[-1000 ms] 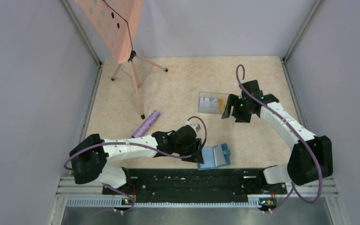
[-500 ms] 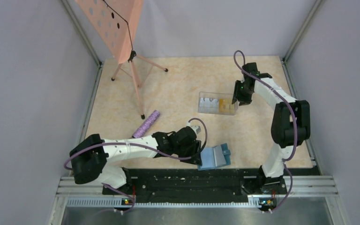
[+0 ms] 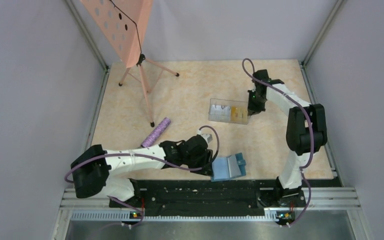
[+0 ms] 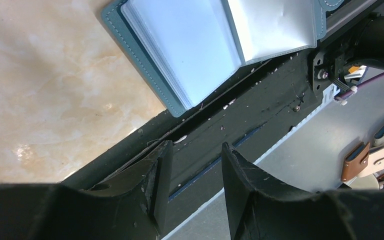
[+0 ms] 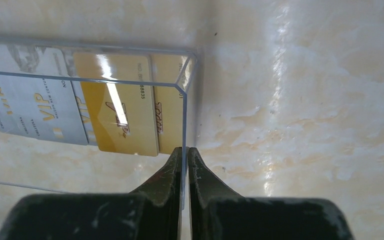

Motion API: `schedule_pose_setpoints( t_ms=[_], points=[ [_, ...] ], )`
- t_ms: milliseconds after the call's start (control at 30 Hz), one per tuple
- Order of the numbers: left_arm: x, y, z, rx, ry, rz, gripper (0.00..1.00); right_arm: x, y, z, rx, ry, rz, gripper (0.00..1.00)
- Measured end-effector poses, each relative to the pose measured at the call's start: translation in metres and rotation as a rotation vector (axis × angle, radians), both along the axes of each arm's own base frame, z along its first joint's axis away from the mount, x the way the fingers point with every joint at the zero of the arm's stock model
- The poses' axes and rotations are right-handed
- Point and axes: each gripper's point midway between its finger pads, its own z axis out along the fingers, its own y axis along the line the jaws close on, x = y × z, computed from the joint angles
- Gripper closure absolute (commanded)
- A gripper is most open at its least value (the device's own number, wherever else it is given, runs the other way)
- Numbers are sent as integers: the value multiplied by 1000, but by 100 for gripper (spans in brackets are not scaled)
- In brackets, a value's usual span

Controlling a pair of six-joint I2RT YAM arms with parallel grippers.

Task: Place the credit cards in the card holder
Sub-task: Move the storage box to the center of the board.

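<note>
The credit cards (image 5: pixel 115 115) are lying in a clear box (image 5: pixel 184 110), well apart from the open card holder (image 3: pixel 228 167), beside which the left gripper (image 4: pixel 194 160) is hanging open, and the right gripper (image 5: pixel 184 152) is pinching the box's thin wall, which may slip and spill them.

1. Tabletop (image 3: pixel 190 90): you see a beige marbled surface under soft light.
2. Walls (image 3: pixel 30 100): plain lilac-grey panels at your 9, 12 and 3 o'clock.
3. Stand (image 3: pixel 125 30): pink perforated board on a tripod, at 11 o'clock.
4. Rail (image 3: pixel 200 192): black, at 6 o'clock.
</note>
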Motion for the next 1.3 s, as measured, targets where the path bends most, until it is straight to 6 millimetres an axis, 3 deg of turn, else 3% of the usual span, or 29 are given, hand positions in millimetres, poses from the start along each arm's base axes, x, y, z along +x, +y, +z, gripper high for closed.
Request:
schedule_pose_setpoints(
  t_ms=[167, 467, 567, 733, 900, 1033, 1300],
  points=[
    [4, 8, 9, 5, -34, 26, 52, -24, 32, -1, -19, 24, 63, 100],
    [26, 19, 53, -43, -164, 121, 50, -91, 123, 0, 15, 61, 211, 95],
    [37, 24, 63, -55, -190, 162, 49, -113, 148, 0, 50, 70, 237, 81],
    [68, 45, 63, -35, -188, 266, 49, -136, 174, 7, 163, 65, 240, 54],
    [99, 64, 64, -43, -170, 335, 50, -143, 180, 24, 279, 3, 216, 45],
    [118, 73, 54, -32, -149, 359, 52, -143, 189, 31, 352, -24, 220, 46],
    [128, 72, -4, 94, -21, 313, 54, -147, 206, 29, 457, -24, 229, 46]
  ],
)
